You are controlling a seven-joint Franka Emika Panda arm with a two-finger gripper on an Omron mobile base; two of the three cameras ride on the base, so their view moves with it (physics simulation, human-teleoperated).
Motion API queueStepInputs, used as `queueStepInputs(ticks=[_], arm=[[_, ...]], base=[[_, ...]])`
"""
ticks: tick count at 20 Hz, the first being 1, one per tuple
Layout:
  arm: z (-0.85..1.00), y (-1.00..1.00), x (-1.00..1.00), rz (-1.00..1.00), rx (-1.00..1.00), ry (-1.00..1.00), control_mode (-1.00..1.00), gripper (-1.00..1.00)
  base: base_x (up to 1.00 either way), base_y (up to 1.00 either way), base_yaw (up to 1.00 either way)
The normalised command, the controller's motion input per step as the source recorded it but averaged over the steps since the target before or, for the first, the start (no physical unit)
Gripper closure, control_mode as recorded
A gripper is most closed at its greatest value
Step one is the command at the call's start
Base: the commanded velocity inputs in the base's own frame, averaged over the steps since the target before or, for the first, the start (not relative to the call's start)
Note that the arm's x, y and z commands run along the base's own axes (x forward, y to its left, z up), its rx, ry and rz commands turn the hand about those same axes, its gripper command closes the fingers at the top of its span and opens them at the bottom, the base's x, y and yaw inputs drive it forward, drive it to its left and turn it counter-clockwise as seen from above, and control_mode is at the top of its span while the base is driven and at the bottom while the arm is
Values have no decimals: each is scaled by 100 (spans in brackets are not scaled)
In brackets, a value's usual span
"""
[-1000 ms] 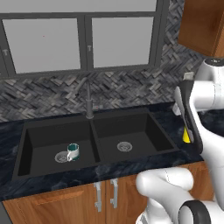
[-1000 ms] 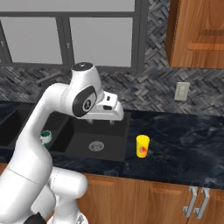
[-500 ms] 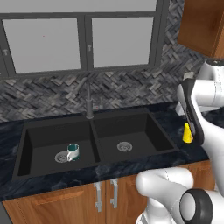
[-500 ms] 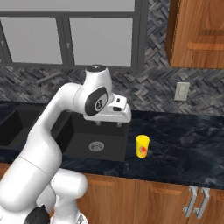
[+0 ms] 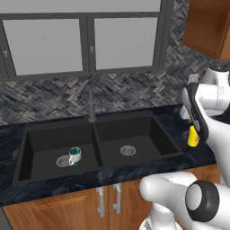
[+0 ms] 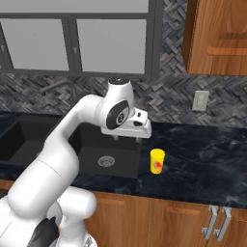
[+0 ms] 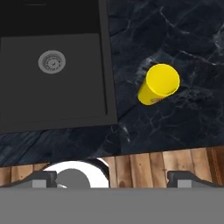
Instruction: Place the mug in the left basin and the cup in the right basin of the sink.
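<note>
Two basins make up the black sink point(image 5: 27, 130), set into a dark marbled desk point(image 6: 207, 159) below a window. Inside the left basin point(image 5: 45, 148), the mug point(image 5: 75, 156) stands upright just beside the round steel drain point(image 5: 63, 161). Nothing but its own drain lies in the right basin point(image 5: 134, 134). One yellow cup point(image 6: 157, 160) stands upright on the desk, just beyond the sink's right edge and near the desk's front edge. High above the desk, over the sink's right edge and beside the cup, hangs the gripper point(image 6: 126, 138). Its fingers point(image 7: 41, 177) sit wide apart, holding nothing. From the hand view, the cup appears empty.
</note>
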Motion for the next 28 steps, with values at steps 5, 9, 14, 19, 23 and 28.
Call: queueStepInputs(ticks=[5, 9, 14, 19, 23, 28], arm=[[-27, -27, 12, -3, 0, 2, -100, -100], [-30, -22, 17, -5, 0, 4, -100, -100], [-28, -23, 21, -4, 1, 4, -100, -100], [-28, -19, 26, -4, 4, 11, -100, -100], [-22, -10, 30, -2, 6, 10, -100, -100], [-16, -7, 27, 0, 5, 5, -100, -100]], base=[[0, 0, 0], [0, 0, 0], [0, 0, 0], [0, 0, 0], [0, 0, 0], [0, 0, 0]])
